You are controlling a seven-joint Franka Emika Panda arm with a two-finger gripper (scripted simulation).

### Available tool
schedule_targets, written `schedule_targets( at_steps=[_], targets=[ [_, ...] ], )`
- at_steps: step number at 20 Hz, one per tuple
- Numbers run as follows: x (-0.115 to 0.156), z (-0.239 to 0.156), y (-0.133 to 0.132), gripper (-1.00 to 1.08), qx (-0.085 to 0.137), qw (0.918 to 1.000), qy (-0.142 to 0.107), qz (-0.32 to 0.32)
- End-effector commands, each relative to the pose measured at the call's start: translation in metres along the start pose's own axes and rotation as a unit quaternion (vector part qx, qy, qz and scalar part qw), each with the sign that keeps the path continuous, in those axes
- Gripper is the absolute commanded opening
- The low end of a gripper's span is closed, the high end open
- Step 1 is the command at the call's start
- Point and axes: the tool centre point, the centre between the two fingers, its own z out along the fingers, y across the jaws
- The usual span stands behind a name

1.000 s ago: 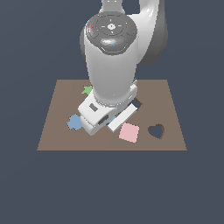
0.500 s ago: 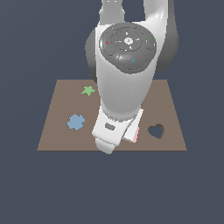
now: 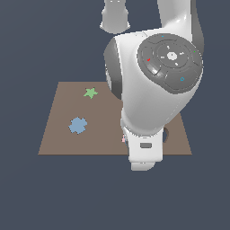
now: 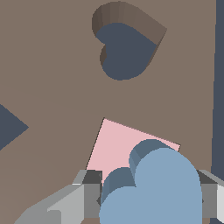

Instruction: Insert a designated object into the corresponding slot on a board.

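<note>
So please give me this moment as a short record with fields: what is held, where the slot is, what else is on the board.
held: light-blue heart, between the gripper fingers
gripper: shut on the heart
slot: heart-shaped hole, empty, apart from the heart
under the heart: pink square, flat on the board
other pieces: blue jagged piece, green star
exterior view: arm hides the held heart

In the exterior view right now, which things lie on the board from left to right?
Blue cross piece → green star → robot arm, which hides most of the brown board's right part.
</note>
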Motion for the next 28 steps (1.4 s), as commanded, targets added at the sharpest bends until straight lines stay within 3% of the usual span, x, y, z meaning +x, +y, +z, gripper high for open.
schedule_targets(
  at_steps=[1,7,15,22,28],
  targets=[
    [0.011,-0.001,0.005,-1.0,0.0,0.9983,0.0,-0.058],
    [0.04,-0.002,0.009,-1.0,0.0,0.9809,0.0,-0.194],
    [0.073,-0.003,0.003,-1.0,0.0,0.9398,0.0,-0.342],
    [0.09,-0.004,-0.005,-1.0,0.0,0.905,0.0,-0.425],
    [0.098,-0.004,-0.011,-1.0,0.0,0.8857,0.0,-0.464]
  ],
)
